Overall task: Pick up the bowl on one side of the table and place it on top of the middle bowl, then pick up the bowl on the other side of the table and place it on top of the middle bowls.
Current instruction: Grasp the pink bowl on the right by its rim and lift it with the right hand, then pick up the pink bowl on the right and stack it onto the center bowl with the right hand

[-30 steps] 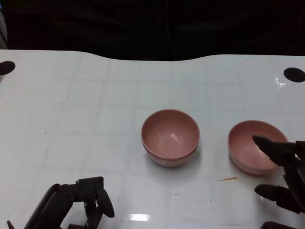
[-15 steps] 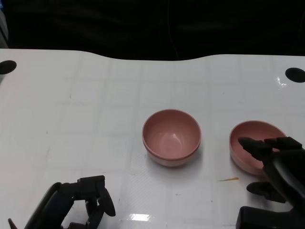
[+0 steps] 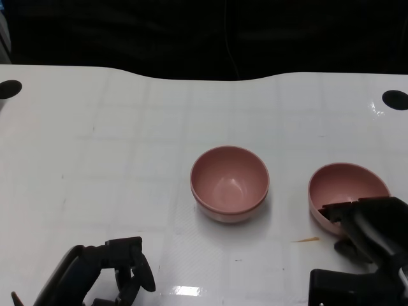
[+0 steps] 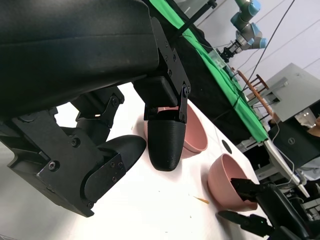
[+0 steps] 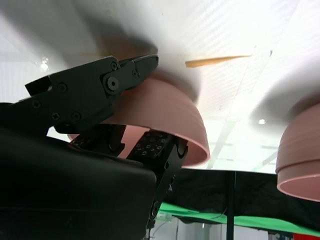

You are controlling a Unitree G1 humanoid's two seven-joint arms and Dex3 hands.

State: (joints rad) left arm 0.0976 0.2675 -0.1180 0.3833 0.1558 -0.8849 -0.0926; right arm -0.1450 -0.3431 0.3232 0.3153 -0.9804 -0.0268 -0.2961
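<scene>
The white bench (image 3: 127, 146) fills most of the head view, with a dark round hole near its upper left edge (image 3: 9, 89) and another near its upper right edge (image 3: 394, 99). At the centre of the frame stands the middle bowl (image 3: 229, 183), pink and upright, with a seam around its wall that suggests two bowls nested together, though this cannot be told for certain. To its right, near the right edge of the frame, is the side bowl (image 3: 344, 191), also pink, standing upright so that its opening faces up. The right hand (image 3: 370, 233) at the lower right is closing on this bowl at its near rim; the right wrist view shows black fingers (image 5: 95, 92) against the outer wall and others inside the rim. A thin yellowish sliver (image 3: 305, 240) lies on the bench just to the left of the right hand, below the side bowl. The left hand (image 3: 124, 271) sits at the lower left of the frame, well apart from both bowls, its fingers curled in around nothing.
</scene>
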